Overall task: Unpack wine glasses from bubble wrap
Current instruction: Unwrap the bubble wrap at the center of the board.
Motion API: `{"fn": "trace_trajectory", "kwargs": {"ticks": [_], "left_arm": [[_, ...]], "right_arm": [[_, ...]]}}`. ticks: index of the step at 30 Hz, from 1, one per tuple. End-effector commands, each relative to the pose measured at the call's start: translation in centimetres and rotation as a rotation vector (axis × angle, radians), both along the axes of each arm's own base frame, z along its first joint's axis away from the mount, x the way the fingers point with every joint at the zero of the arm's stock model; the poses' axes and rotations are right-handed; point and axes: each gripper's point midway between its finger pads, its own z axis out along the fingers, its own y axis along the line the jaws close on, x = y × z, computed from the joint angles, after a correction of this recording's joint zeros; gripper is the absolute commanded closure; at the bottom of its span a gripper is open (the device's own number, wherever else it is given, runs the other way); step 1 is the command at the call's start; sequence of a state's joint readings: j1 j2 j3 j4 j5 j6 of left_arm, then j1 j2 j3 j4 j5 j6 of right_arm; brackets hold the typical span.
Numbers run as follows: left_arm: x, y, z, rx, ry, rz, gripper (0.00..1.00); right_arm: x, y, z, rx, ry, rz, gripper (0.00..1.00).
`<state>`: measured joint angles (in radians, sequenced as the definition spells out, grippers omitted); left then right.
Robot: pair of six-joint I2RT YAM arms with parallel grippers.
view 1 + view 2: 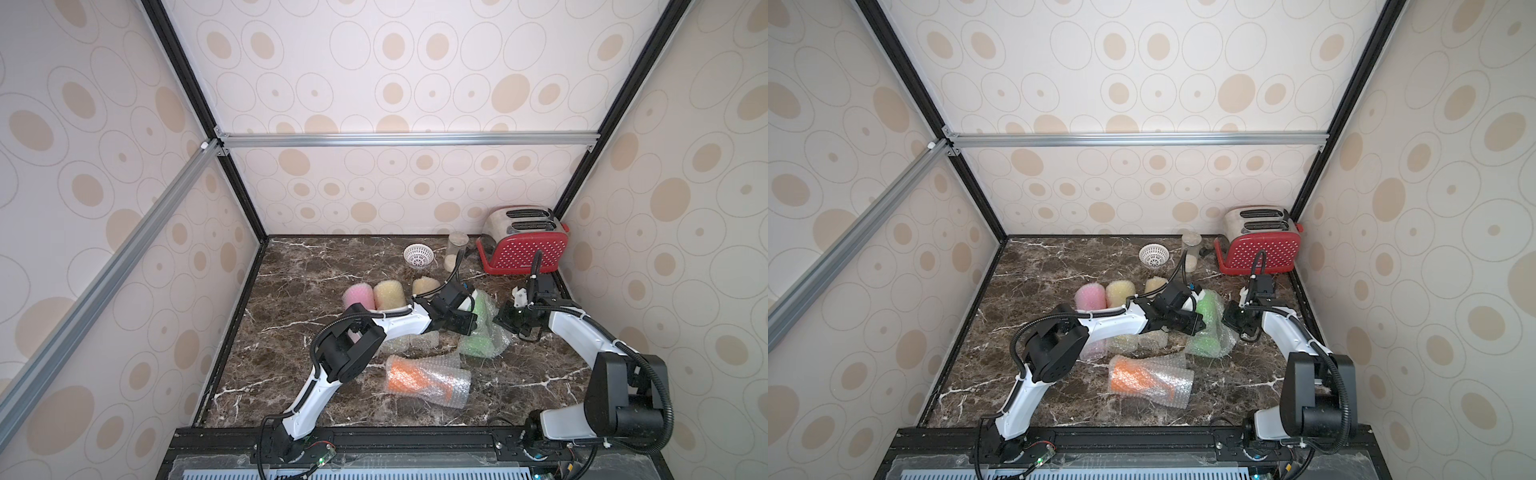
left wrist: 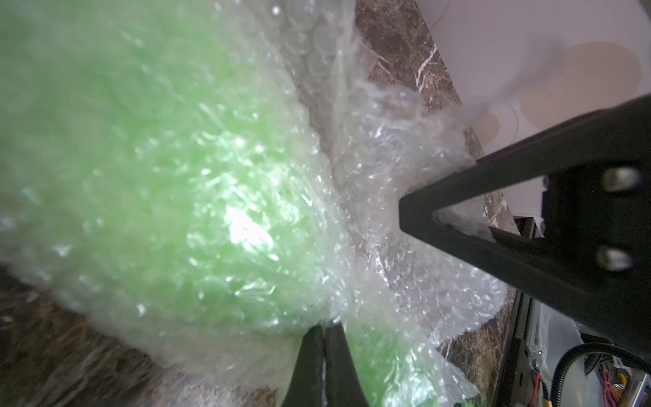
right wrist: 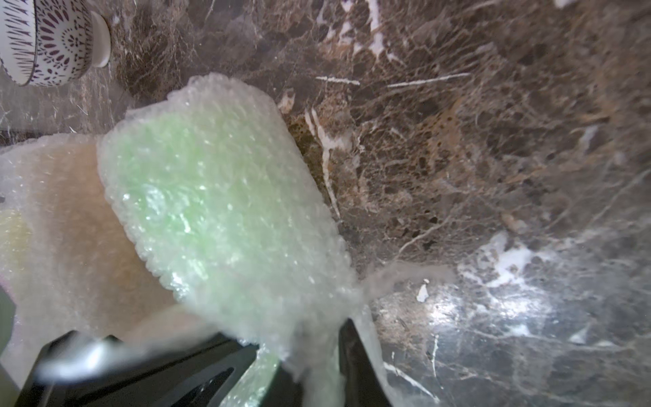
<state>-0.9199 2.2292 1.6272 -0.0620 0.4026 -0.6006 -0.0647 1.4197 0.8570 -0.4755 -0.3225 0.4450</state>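
Observation:
The green wine glass (image 1: 478,332) (image 1: 1207,330) lies on the marble counter, still inside loose bubble wrap (image 2: 373,169). My left gripper (image 2: 323,329) (image 1: 471,322) is shut on a fold of that wrap, right against the green bundle. Opposite it, my right gripper (image 3: 313,356) (image 1: 505,321) is closing on a bunched edge of the same wrap; its fingers (image 2: 414,208) show on either side of it. An orange glass (image 1: 415,378) lies wrapped near the front. Pink (image 1: 357,297) and two yellow (image 1: 388,294) (image 1: 424,286) wrapped glasses lie under the left arm.
A red toaster (image 1: 525,245) fills the back right corner, with a clear jar (image 1: 456,249) and a white perforated bowl (image 1: 418,254) (image 3: 45,38) beside it. The near ends of the wrapped pink and yellow glasses lie under the left forearm. Walls close in the counter on three sides.

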Motion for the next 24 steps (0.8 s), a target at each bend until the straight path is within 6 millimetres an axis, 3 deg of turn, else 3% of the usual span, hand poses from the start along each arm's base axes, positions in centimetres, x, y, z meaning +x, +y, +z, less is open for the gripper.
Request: {"fn": "trace_trajectory", "kwargs": {"ticks": [1, 3, 7, 13, 24], "left_arm": [[0.1, 2.0, -1.7, 0.058, 0.072, 0.036, 1.0], [0.3, 2.1, -1.4, 0.05, 0.076, 0.043, 1.0], [0.9, 2.7, -1.0, 0.044, 0.088, 0.066, 0.87], [2.1, 3.7, 1.0, 0.046, 0.057, 0.098, 0.56], [3.2, 3.8, 4.8, 0.049, -0.018, 0.094, 0.46]], "right_arm": [[-0.4, -0.1, -0.5, -0.015, 0.004, 0.004, 0.9], [-0.4, -0.1, -0.5, -0.016, 0.002, 0.008, 0.94], [-0.3, 0.3, 0.1, -0.002, -0.027, 0.017, 0.96], [0.0, 1.0, 1.7, 0.032, -0.093, 0.041, 0.98], [0.4, 1.7, 5.2, 0.069, -0.184, 0.056, 0.98]]}}
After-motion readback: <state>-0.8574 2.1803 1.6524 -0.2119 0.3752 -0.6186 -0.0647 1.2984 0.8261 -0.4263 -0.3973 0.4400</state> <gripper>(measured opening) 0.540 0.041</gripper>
